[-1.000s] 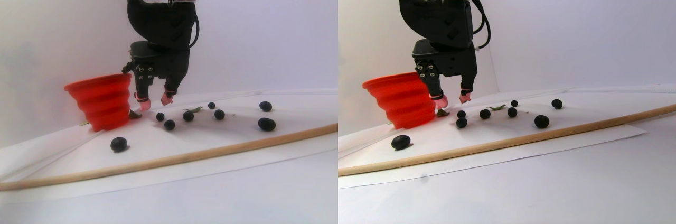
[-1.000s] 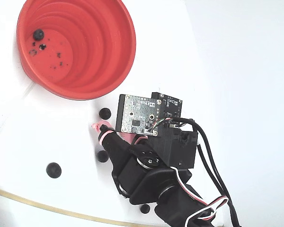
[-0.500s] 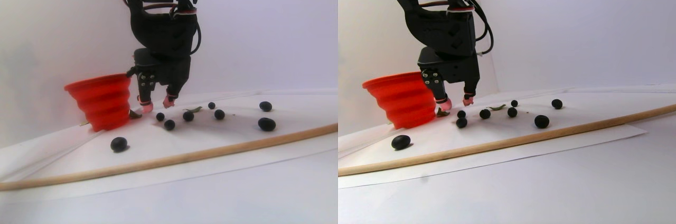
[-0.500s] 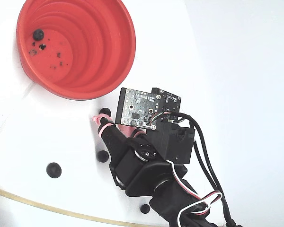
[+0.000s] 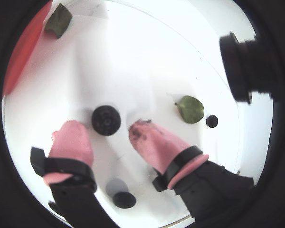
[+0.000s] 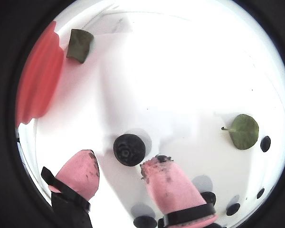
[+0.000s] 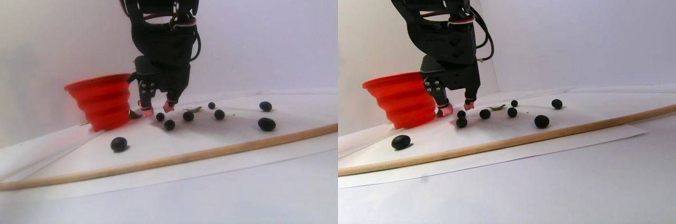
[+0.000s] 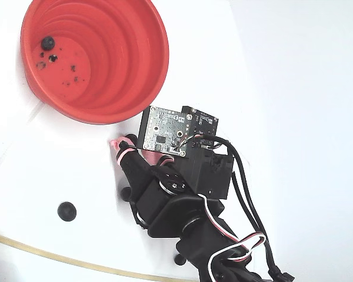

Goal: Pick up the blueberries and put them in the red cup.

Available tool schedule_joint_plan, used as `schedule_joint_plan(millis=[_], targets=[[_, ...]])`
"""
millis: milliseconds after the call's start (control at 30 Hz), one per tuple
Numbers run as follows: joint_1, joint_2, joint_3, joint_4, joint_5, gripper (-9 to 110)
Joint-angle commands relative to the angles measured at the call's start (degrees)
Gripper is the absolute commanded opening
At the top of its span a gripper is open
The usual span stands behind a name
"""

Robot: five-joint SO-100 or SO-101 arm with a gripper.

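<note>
Hand [image 5: 108,135] is hanging low over the white table [image 6: 180,71], its pink-tipped fingers [image 6: 168,183] spread apart — released, nothing between them. In both wrist views one blueberry [image 5: 106,119] is lying at the lower centre of the frame, just beyond the fingertips and in line with the gap between them; whether either tip is touching it I cannot tell.

Other blueberries [image 7: 266,123] are lying scattered on the table: in the stereo pair view they are strung out right of the hand at mid-frame, with one more [image 7: 119,143] apart at lower left. A green leaf [image 5: 190,109] is lying at the right of a wrist view, a small berry just beside it.

The red cup [image 8: 94,59] is sitting in the upper left of the fixed view, upright, with one berry and dark specks on its bottom — the hand is working just below its rim in the frame. A long wooden stick [image 7: 211,150] is crossing the foreground of the stereo pair view.
</note>
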Motion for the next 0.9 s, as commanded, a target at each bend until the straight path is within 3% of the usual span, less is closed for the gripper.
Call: schedule_joint_plan(millis=[0,867], targets=[[-0.79,0.62,-3.69,-1.76,0.35,18],[-0.62,-5.36,-8.35,-4.04,-0.97,18]])
